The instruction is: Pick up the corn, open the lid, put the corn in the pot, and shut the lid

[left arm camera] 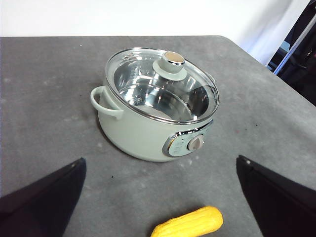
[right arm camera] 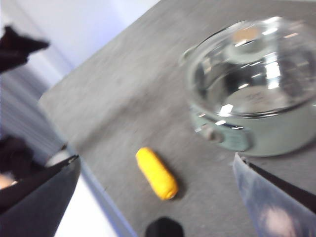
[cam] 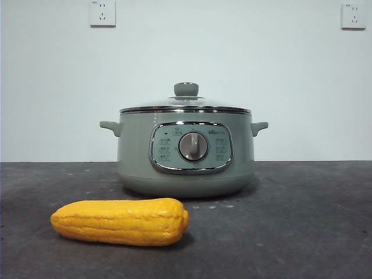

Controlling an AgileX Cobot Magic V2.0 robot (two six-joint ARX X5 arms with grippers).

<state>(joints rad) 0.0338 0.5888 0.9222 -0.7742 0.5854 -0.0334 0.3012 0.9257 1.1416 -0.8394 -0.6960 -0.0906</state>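
The yellow-orange corn (cam: 121, 221) lies on its side on the dark table, in front of the pot and a little left of it; it also shows as the corn (left arm camera: 189, 223) and the corn (right arm camera: 156, 173) in the wrist views. The pale sage-green pot (cam: 186, 156) stands mid-table with its dial facing the front camera. The glass lid (cam: 186, 104) with its green knob (left arm camera: 169, 63) sits closed on the pot (left arm camera: 143, 131). My left gripper (left arm camera: 160, 197) is open, above the table short of the corn. My right gripper (right arm camera: 155, 197) is open too, high above the table with the pot (right arm camera: 256, 138) beyond it. Neither holds anything.
The grey table (cam: 302, 221) ends at a white wall with two sockets (cam: 102, 13). The right wrist view, which is blurred, shows the table's edge (right arm camera: 98, 187) close beside the corn, and a small black object (right arm camera: 164, 228) near it.
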